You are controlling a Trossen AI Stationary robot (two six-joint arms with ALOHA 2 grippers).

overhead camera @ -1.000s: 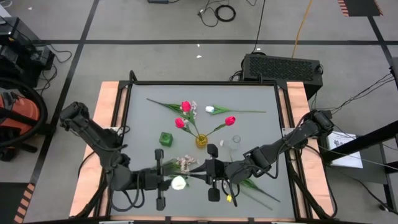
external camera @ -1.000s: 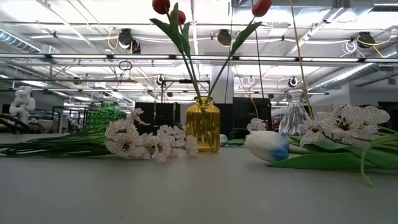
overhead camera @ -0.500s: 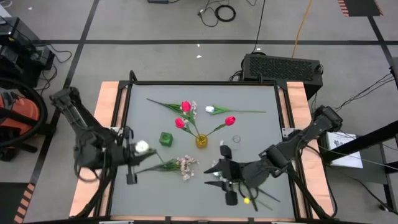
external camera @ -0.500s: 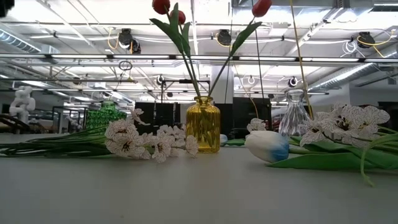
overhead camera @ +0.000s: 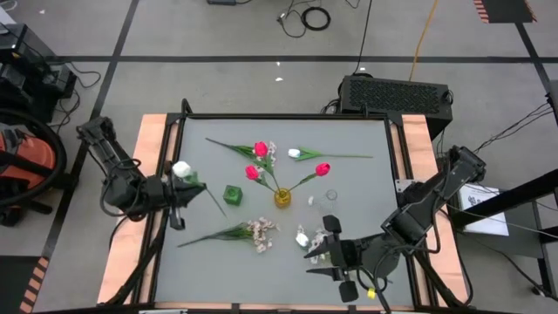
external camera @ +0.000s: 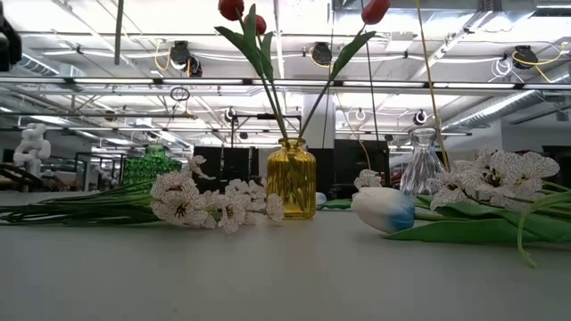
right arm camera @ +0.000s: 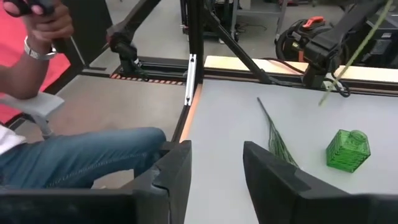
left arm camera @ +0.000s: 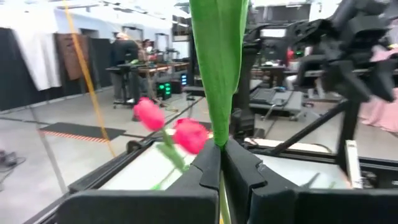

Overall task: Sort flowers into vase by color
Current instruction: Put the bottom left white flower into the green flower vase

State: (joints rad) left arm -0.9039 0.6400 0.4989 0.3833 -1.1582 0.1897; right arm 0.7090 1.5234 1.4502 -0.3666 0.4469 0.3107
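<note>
My left gripper [overhead camera: 177, 194] is over the table's left edge, shut on a white tulip [overhead camera: 181, 168]. In the left wrist view its green leaf [left arm camera: 217, 62] rises from between the fingers. My right gripper [right arm camera: 217, 180] is open and holds nothing; it hovers near the table's near edge [overhead camera: 327, 259]. A yellow vase [overhead camera: 282, 198] holds pink-red tulips [overhead camera: 260, 150]. A green vase [overhead camera: 232, 194] and a clear vase [overhead camera: 331, 196] stand beside it. A whitish spray [overhead camera: 259, 231], another white tulip head [external camera: 384, 209] and a second spray [external camera: 491, 174] lie on the table. My left gripper pinches the white tulip by its green leafy stem [left arm camera: 219, 134] between the two fingers, which come level from the table's left side. The flower is lifted clear of the table. Its blossom points toward the far side, and its thin lower stem [overhead camera: 214, 202] slants out above the table toward the green vase.
A white tulip [overhead camera: 294, 153] and a small spray [overhead camera: 272, 153] lie near the far edge. A person in jeans [right arm camera: 81, 155] sits beyond the table's near edge. Bare grey tabletop [overhead camera: 200, 139] shows at the far left corner.
My left gripper has carried the white tulip from the near middle of the table toward the left and far edges, keeping it clear. My right gripper has drawn back from that spot toward the right and near edges. The spray on the table has stayed put.
</note>
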